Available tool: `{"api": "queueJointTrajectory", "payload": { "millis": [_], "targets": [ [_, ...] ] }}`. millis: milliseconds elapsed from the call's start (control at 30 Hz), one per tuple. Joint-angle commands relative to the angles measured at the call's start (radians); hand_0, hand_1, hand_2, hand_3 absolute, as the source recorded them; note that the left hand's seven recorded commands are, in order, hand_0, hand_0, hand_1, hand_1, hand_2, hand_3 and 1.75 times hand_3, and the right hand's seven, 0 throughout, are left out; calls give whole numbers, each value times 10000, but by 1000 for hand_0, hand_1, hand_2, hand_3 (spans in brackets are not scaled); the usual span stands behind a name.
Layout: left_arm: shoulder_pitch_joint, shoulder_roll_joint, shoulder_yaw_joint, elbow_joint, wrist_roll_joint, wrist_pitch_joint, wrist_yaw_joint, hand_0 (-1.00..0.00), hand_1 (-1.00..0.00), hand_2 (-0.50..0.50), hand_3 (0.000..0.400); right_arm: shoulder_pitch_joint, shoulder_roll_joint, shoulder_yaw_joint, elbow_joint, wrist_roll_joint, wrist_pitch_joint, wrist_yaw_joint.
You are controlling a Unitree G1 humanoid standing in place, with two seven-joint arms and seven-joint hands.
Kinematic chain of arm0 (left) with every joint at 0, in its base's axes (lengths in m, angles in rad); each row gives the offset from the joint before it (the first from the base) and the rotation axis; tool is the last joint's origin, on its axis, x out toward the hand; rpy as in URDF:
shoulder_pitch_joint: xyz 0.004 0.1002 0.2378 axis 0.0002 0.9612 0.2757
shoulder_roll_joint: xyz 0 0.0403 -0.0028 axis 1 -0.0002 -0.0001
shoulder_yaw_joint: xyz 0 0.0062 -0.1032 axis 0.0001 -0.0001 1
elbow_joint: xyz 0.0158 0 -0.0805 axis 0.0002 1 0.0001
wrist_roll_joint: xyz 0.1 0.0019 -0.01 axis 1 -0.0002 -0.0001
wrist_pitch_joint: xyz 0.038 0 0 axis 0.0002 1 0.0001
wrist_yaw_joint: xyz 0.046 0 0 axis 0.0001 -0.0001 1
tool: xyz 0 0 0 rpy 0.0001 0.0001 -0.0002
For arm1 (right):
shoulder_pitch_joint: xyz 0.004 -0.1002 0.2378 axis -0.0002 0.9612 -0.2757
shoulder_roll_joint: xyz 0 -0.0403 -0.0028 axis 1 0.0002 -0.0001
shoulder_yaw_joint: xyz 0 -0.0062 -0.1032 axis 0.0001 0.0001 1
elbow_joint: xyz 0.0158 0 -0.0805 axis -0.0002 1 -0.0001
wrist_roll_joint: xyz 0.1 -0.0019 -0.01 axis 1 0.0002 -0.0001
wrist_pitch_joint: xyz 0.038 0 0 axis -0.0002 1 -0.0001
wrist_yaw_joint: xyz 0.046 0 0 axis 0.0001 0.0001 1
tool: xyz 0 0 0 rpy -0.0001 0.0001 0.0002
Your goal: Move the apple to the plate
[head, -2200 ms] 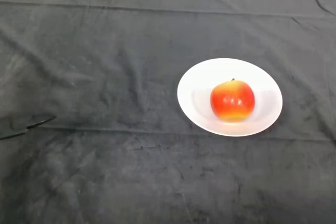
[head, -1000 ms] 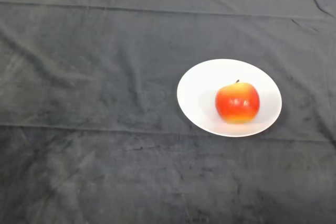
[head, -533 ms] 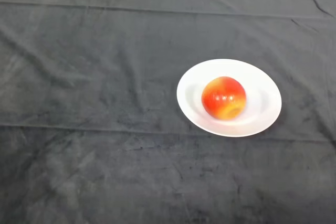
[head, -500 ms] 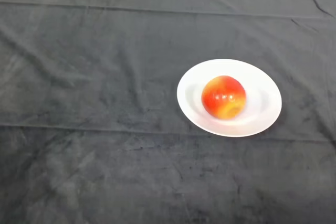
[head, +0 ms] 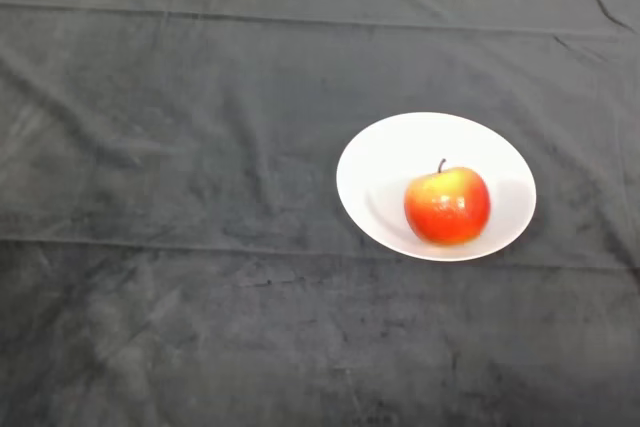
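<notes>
Judging from my screen, I'd call this job done: the apple [head: 447, 206] sits inside the white plate [head: 400, 152], resting toward the rim nearest the robot, with nothing left to carry. I can't place either thing relative to the hand, because no part of the arm shows in the head view, so I cannot say whether its fingers are spread or curled. What's left, as far as I can judge, is only confirming the fruit is settled. It stands upright, dark stem pointing up, red skin fading to yellow near the top, with small glossy highlights on its front
</notes>
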Motion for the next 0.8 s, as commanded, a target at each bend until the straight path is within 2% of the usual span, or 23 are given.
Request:
{"api": "queueJointTrajectory", "payload": {
  "millis": [33,800],
  "targets": [
    [-298,-69,392,483,157,-175,-57,0,0,0,0,-280,-213,-180,257,-9,34,20],
    [-347,-132,735,476,355,-117,-299,0,0,0,0,-283,-215,-183,264,-14,31,25]
  ]
}}
